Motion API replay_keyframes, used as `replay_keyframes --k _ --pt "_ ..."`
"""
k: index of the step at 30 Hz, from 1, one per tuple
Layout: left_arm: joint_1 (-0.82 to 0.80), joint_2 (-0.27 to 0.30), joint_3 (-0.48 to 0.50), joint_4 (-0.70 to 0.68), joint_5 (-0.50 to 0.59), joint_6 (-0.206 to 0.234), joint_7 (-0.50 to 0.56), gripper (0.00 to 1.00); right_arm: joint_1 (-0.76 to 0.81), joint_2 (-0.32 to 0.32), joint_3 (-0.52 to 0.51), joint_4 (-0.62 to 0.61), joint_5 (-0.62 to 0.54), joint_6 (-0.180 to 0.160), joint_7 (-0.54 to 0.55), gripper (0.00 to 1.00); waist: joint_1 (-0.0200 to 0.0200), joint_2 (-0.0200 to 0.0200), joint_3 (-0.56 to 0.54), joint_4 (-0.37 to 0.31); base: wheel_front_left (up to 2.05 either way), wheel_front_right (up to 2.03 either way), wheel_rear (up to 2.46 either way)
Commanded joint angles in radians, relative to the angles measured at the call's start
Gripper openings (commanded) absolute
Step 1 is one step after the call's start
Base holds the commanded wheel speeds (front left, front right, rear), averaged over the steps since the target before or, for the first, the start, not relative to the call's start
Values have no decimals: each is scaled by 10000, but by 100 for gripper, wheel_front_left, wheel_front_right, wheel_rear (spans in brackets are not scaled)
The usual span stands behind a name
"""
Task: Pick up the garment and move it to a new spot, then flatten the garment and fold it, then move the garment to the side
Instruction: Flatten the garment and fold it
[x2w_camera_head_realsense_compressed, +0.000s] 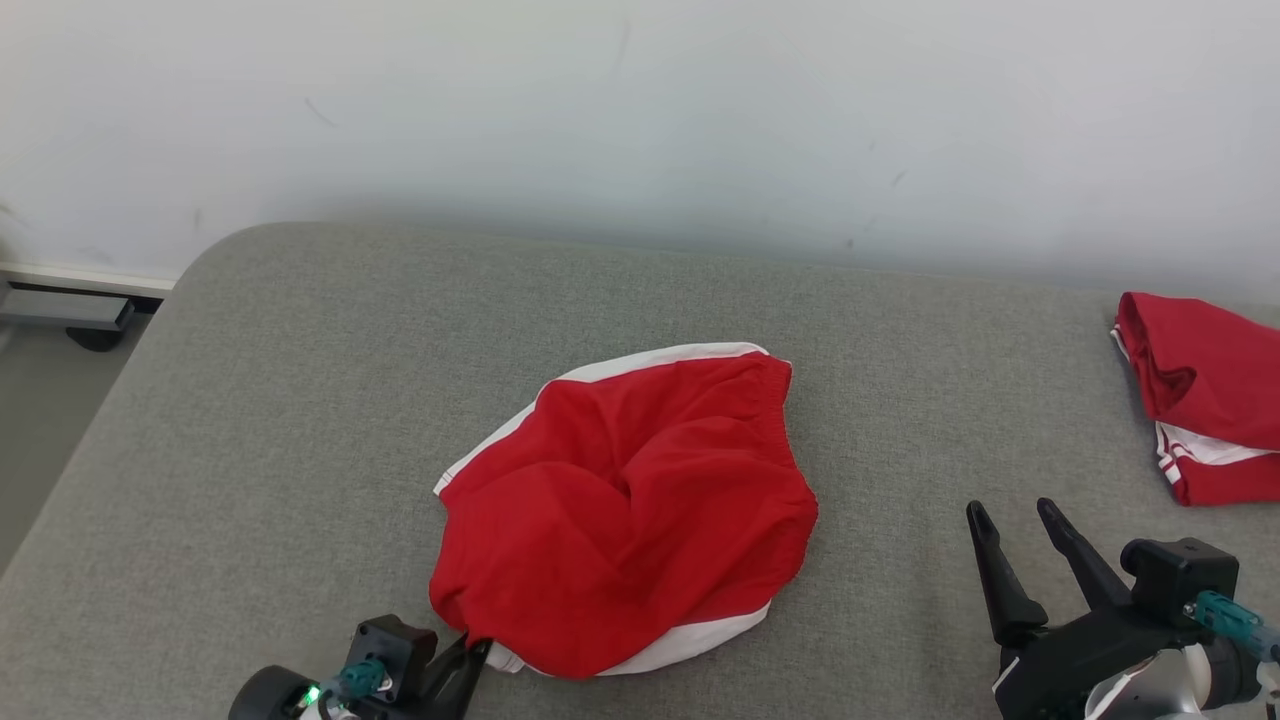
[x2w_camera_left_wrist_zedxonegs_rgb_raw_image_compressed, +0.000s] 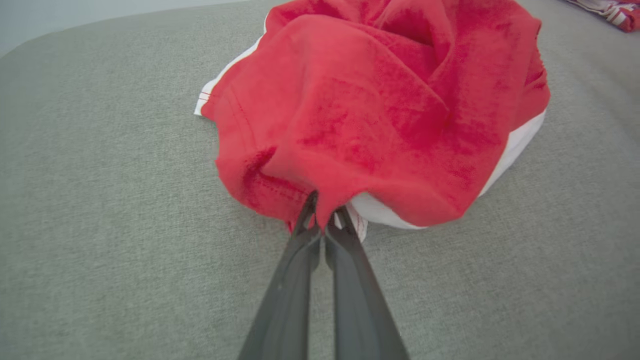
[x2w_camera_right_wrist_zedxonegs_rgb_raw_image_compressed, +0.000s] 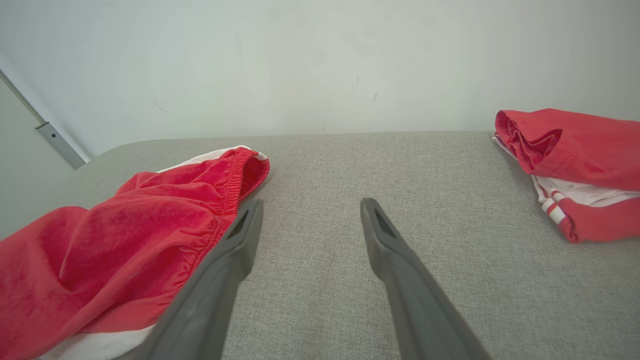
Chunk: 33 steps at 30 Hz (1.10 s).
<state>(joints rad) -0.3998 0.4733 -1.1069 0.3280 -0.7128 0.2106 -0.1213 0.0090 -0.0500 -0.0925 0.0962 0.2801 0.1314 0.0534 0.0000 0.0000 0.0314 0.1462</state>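
I see the red garment lying crumpled on the grey table, a little below the centre of the head view. My left gripper, at the bottom left, is clamped on its near hem. My right gripper, at the lower right, has its jaws wide apart and holds nothing. A folded red garment lies at the right edge.

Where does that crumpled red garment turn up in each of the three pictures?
Head view: the red garment lies at centre, slightly low.
Left wrist view: upper centre, large.
Right wrist view: lower left.
Shared landmark: the folded red pile, at the right in each.
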Motion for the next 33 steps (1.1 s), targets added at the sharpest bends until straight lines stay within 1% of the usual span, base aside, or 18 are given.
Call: replay_keyframes --k 1,5,8,11,15,17,19,21,25,30,33 --pt "-152 -94 8 209 2 -99 -99 0 -85 -45 -23 -20 3 -10 38 100 0 0 1 -23 0 0 0" --pt "-573 -298 2 693 82 -420 -257 0 -100 -106 -3 -34 10 -10 52 100 0 0 -17 -68 0 0 0" --pt "-929 -348 -74 1118 119 -744 -168 0 -99 -122 36 -17 9 -10 92 100 0 0 -64 -120 0 0 0" --pt "-1287 -232 -196 1648 184 -1100 103 0 -83 -124 94 -5 7 -10 150 100 0 0 -118 -197 0 0 0" --pt "-1559 95 -239 2137 105 -1384 530 0 -85 -157 117 -47 19 -10 166 100 0 0 -140 -346 0 0 0" --pt "-1505 295 -195 2266 -118 -1455 893 0 -31 -151 90 -67 34 -10 173 100 0 0 -124 -396 0 0 0" --pt "-1396 447 -108 2250 -403 -1414 1230 0 48 -150 34 -91 46 -10 165 100 0 0 -83 -411 0 0 0" --pt "-1308 615 -108 2132 -444 -1365 1501 0 110 -145 -13 -109 55 -10 153 100 0 0 -46 -385 0 0 0" --pt "-1252 811 -137 1867 -451 -1230 1681 0 164 -138 -62 -146 34 -10 150 100 0 0 6 -290 0 0 0" --pt "-1112 804 -193 1457 -511 -1300 1595 0 -46 -118 78 -117 37 -10 200 100 0 0 22 -210 0 0 0" --pt "-1118 739 -157 1365 -443 -1168 1403 0 -70 -108 124 -63 62 -10 199 100 0 0 -19 -192 0 0 0"
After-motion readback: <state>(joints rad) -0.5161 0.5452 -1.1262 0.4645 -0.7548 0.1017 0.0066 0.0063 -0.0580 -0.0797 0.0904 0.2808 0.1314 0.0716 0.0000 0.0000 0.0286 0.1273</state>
